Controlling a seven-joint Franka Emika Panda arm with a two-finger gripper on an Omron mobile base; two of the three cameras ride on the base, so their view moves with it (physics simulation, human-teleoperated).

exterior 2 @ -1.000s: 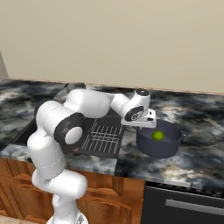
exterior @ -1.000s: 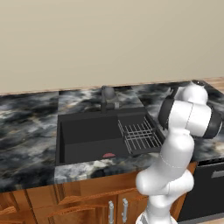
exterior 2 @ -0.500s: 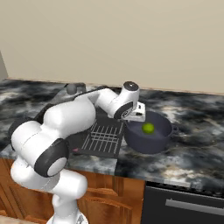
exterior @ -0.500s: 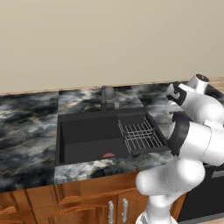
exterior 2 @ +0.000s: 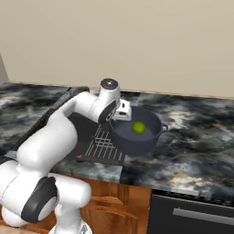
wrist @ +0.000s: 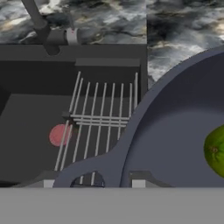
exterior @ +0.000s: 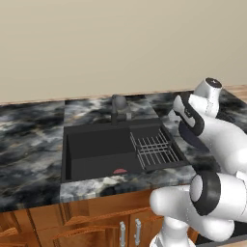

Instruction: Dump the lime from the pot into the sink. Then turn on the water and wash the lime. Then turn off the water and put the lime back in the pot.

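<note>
The dark blue-grey pot [exterior 2: 130,141] hangs just above the counter at the right edge of the sink [exterior: 96,144], roughly level. My gripper [exterior 2: 122,112] is shut on the pot's left loop handle [wrist: 87,168]. The yellow-green lime [exterior 2: 138,127] lies inside the pot, and in the hand view the lime [wrist: 215,148] shows at the right edge of the pot's bowl [wrist: 175,144]. Below the handle lies the grey wire rack [wrist: 105,118] in the black basin. My gripper [wrist: 93,183] has one light grey tip on either side of the handle.
The dark faucet [exterior: 118,103] stands behind the basin in the middle. A flat pink-red patch [wrist: 60,134] lies on the sink floor left of the rack [exterior: 154,147]. Marbled counter [exterior 2: 196,137] runs to both sides, with wooden cabinet doors [exterior: 96,231] and a dark appliance front [exterior 2: 192,215] beneath.
The arm has swung and carried the pot leftward from over the counter toward the sink's right edge. The lime stays inside it. The grip holds.
</note>
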